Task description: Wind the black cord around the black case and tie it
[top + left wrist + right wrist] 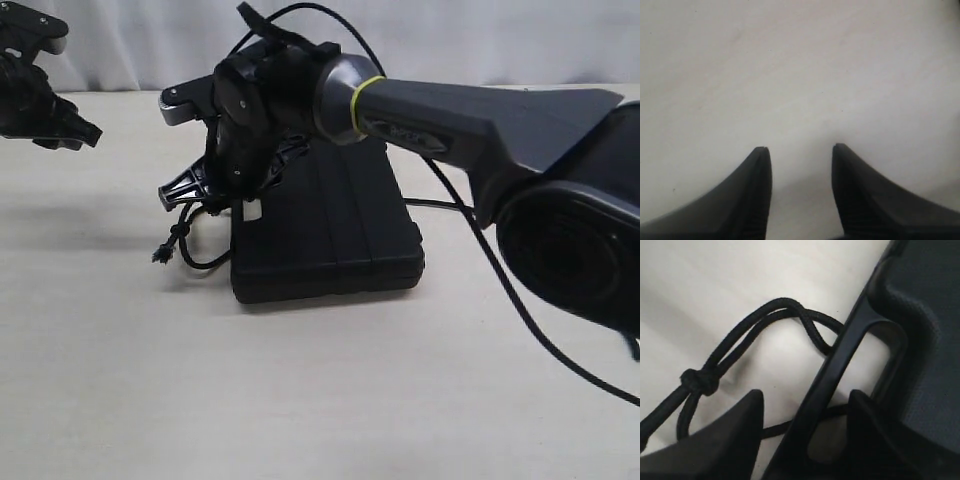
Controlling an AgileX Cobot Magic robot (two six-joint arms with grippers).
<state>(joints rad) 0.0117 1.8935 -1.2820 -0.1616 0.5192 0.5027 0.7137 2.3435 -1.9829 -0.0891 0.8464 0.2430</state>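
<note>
The black case (340, 230) lies flat in the middle of the table. The black cord (195, 262) loops on the table by the case's left end, its frayed tip pointing left. My right gripper (195, 190) reaches across to that end. In the right wrist view the cord (765, 315) runs doubled, with a small knot (699, 382), and passes under the case's handle (840, 355). The right gripper (806, 392) stands open astride the handle bar, with a gap on each side. My left gripper (75, 135) hovers at the far left, open (800, 147) over bare table.
A thin glossy robot cable (520, 300) arcs over the right arm and trails across the table on the right. The big right arm (480, 115) hides the far side of the case. A pale curtain (450, 40) backs the table.
</note>
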